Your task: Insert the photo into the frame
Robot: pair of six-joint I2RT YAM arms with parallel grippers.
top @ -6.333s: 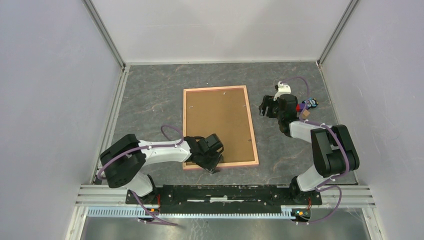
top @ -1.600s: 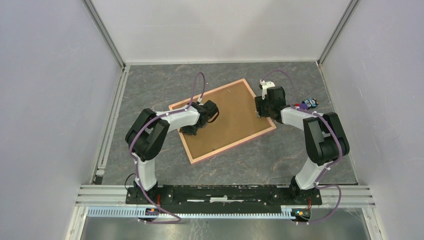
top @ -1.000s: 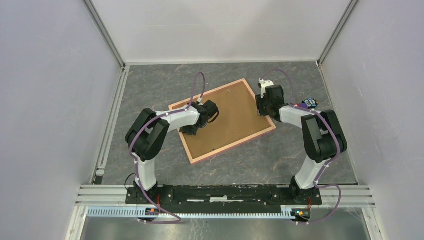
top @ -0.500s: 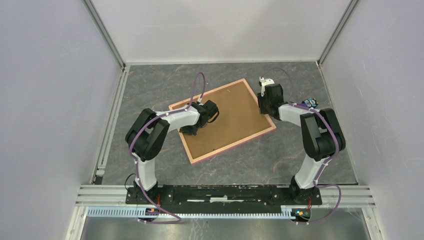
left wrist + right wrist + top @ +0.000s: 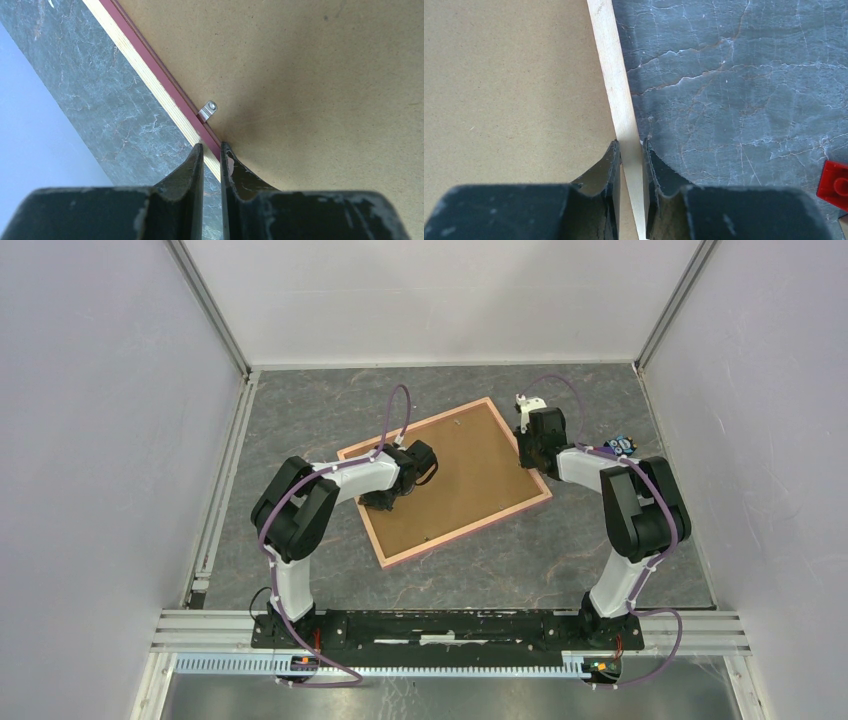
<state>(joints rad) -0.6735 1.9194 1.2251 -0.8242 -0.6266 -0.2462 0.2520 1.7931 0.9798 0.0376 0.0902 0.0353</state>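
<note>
the thin pink-edged rectangular wooden picture frame (image 5: 450,480) lies back-up and skewed on the dark grey marbled tabletop (image 5: 300,420), with its brown fibreboard backing facing up. the left claw (image 5: 211,147) is pinched on the frame's left rim, one finger on the board side and one on the outer side, just beside a small silver metal clip (image 5: 208,110). the right claw (image 5: 629,145) is clamped across the pale wooden rim on the right side, near the middle of that side. the photo shows in none of the views, so we cannot tell whether it sits under the backing or somewhere else.

we judge the main risk to be the grips themselves. each claw holds only a narrow strip of rim, so an uneven lift or turn could twist the frame and let it slide out of one claw. if the frame is tipped over with a clip loose, the backing could drop away. a small red plastic block (image 5: 836,182) lies near the right claw, further right, and a swing that way could knock it.
</note>
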